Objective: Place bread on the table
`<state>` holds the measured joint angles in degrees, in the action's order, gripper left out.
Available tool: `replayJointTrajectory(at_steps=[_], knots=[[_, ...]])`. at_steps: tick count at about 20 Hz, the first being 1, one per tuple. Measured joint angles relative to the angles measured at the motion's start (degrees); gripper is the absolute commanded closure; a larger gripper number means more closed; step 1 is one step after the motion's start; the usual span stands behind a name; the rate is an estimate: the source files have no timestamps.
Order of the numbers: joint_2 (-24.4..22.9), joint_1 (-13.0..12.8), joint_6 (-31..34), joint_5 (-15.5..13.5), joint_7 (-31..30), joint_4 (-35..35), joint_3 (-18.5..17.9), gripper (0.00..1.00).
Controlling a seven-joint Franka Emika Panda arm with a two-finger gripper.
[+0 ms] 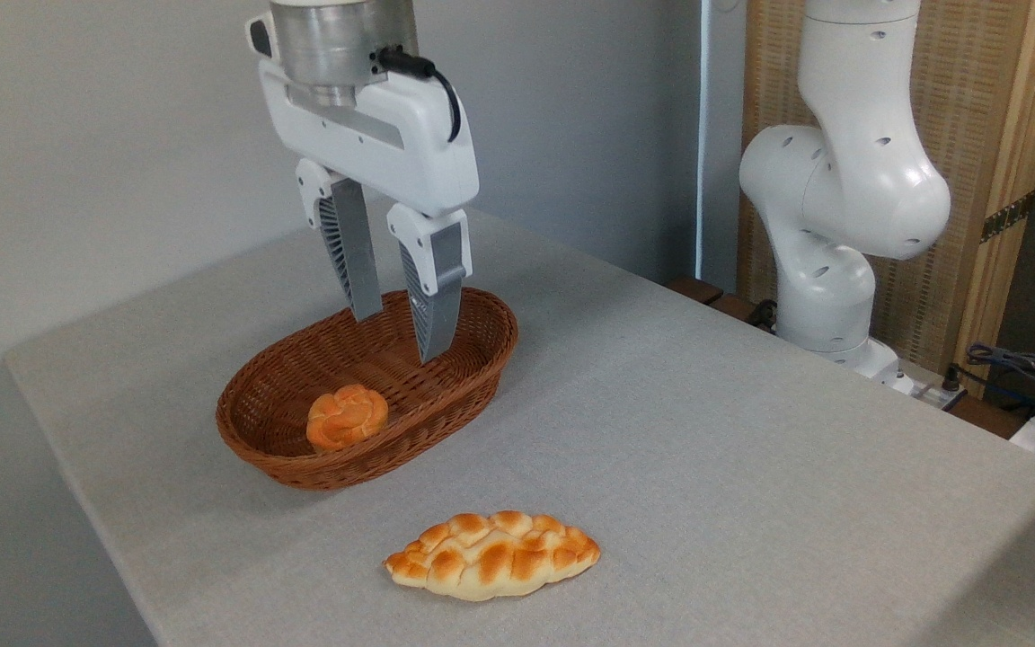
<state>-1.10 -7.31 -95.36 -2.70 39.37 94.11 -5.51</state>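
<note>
Bread [492,554] flat on table [751,449], lengthwise left-right.

The arm [841,180] gets chopped off by the top edge, so you can't see how it links to the gripper [396,328]. The bun [347,417] has its bottom hidden behind the basket [446,395] rim. Both fingertips cover part of the basket. Cables [1021,368] at right are cut off.
</note>
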Motion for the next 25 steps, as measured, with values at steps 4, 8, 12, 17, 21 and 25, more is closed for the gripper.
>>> replayJointTrajectory(at_steps=[4, 8, 12, 17, 21, 25], knots=[[1.1, 0.1, 0.1, 0.0, -0.2, 0.0, 0.1, 0.00], [1.3, 0.3, 1.9, 0.0, 0.0, 0.0, 1.7, 0.00], [1.4, 0.5, 2.0, 0.0, -0.1, -0.1, 3.8, 0.00], [1.4, 0.8, 1.8, 0.0, -0.1, -0.4, 4.5, 0.00], [1.4, 2.9, 1.7, 0.0, -0.1, -1.2, 4.5, 0.00], [1.4, 3.7, 1.7, 0.0, -0.1, -1.7, 4.4, 0.00]])
